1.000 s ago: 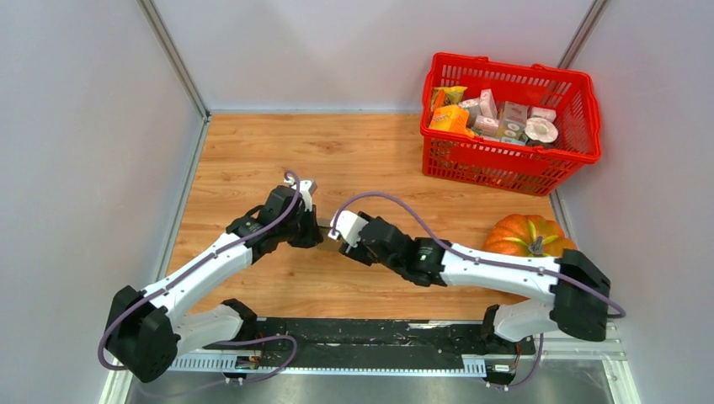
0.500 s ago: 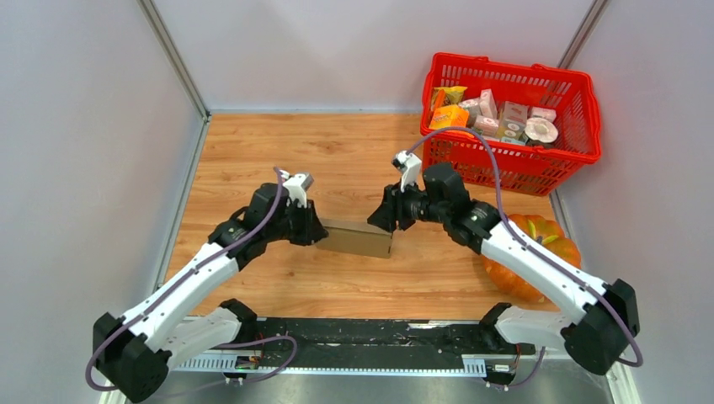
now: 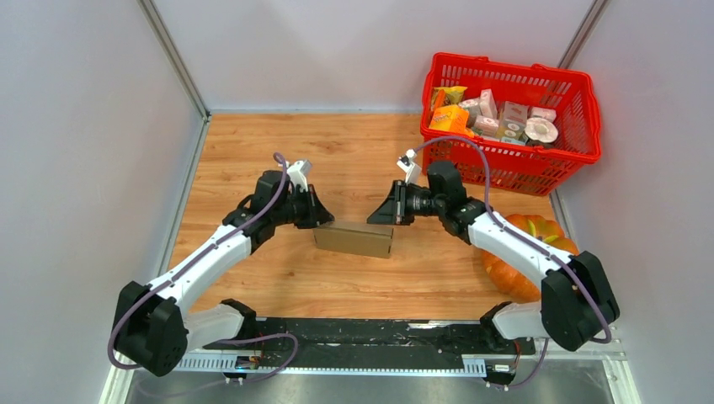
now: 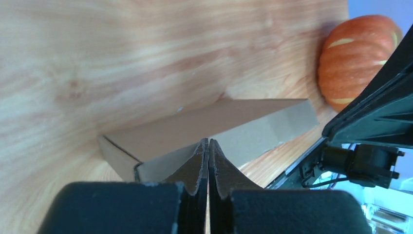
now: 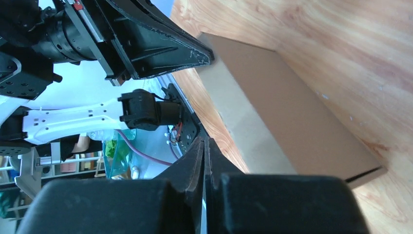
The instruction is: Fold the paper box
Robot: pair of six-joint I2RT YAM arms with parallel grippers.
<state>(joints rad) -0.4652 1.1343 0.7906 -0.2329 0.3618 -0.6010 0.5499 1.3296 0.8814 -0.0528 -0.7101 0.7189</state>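
1. The paper box lies flat in the middle of the table, a closed brown slab.
2. The left tool is at the box's 10 o'clock corner, its fingers pressed together on nothing; I can't tell whether it touches the cardboard.
3. The right tool is at the box's 1 o'clock edge, likewise pinched tight and empty.
4. A red basket of packages stands at the box's 2 o'clock, and a pumpkin at 3 o'clock.
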